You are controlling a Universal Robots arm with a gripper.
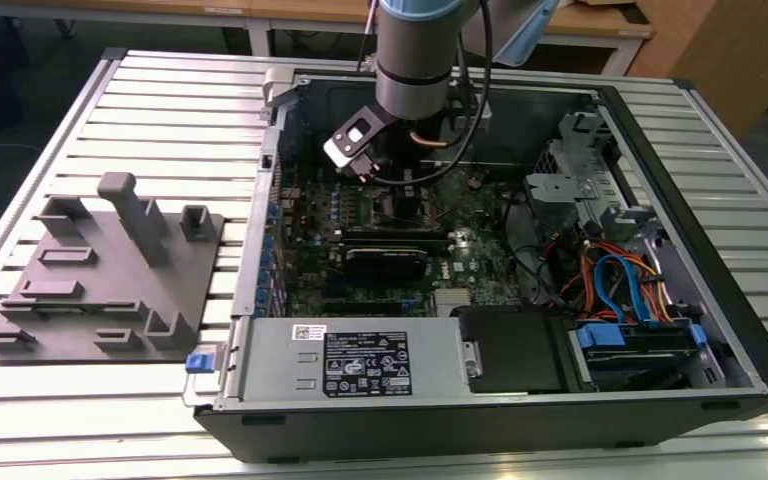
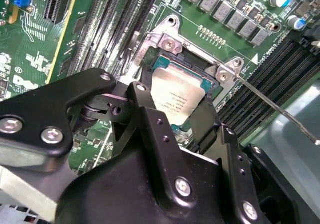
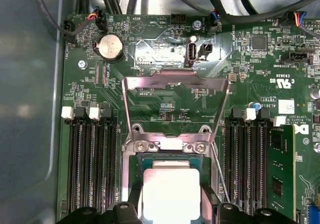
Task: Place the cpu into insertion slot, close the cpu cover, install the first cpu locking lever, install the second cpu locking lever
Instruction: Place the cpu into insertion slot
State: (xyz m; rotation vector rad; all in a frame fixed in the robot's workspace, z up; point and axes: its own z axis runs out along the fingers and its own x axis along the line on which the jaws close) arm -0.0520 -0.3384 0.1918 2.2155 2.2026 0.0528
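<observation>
Gripper [image 2: 176, 107] is down inside the computer case [image 1: 744, 340], right over the socket [image 3: 165, 160]. Its two black fingers [image 2: 150, 114] are clamped on opposite edges of the chip [image 2: 177, 91], so I read it as gripping the chip.

In both wrist views the chip sits inside the socket's metal rim, silver top up, with an even strip of dark socket visible past its far edge. I can't tell whether it's fully seated or a hair above the contacts.

The cover [image 3: 175, 78] stands open, hinged up behind the socket and away from the chip. One lever [image 2: 270, 106] is a thin rod angling out from the socket corner. It's unlatched and near the finger on that side, but not touching it.

Step in hand, as I judge it, is the placement itself:
- Keep the chip flat. Any tilt puts a corner down first.
- Come straight down with no sideways slide over the contacts.
- Check that the gap to the rim looks equal on all sides before letting go.
- Ease the fingers apart only slightly so the chip isn't dragged or flicked.
- Watch the finger nearest the lever and keep it clear of the rod.
- Memory slots [image 3: 92, 169] flank the socket on both sides, so I've little room for sideways correction.
</observation>
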